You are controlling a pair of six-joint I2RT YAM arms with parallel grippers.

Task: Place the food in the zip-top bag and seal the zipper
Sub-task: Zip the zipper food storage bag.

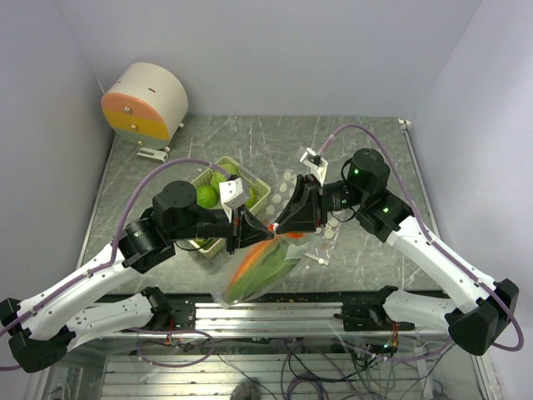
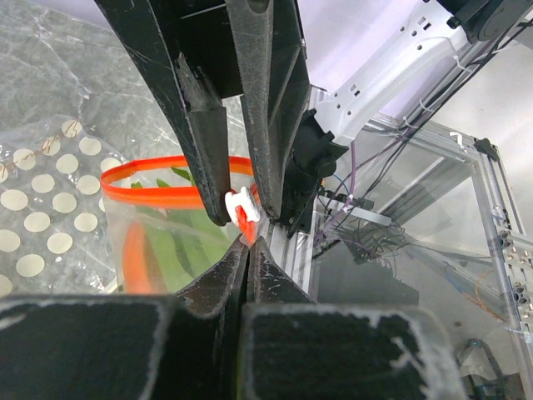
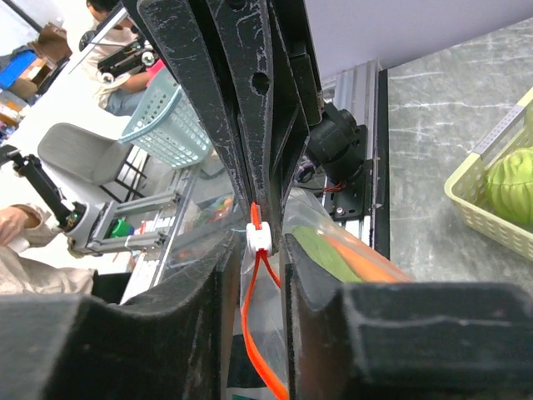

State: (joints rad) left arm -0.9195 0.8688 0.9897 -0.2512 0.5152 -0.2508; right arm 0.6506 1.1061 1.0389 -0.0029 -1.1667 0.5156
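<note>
The clear zip-top bag (image 1: 250, 282) hangs over the table's front edge, held up between both grippers. An orange carrot (image 1: 244, 268) with green leaves (image 1: 273, 265) lies inside it, and also shows in the right wrist view (image 3: 366, 258). My left gripper (image 1: 260, 230) (image 2: 247, 243) is shut on the end of the orange zipper track (image 2: 166, 196), which gapes open in a loop. My right gripper (image 1: 277, 225) (image 3: 260, 242) is closing around the white zipper slider (image 3: 260, 237) (image 2: 241, 202). Light-green balls (image 1: 206, 196) (image 3: 512, 183) lie in the pale-green basket (image 1: 202, 178). I can pick out the small red-orange piece by the white slider.
A round beige drum with an orange and yellow face (image 1: 146, 100) stands at the back left. A clear sheet with white dots (image 1: 333, 227) (image 2: 42, 225) lies under my right arm. The aluminium rail (image 1: 275, 310) runs along the table's front edge below the bag.
</note>
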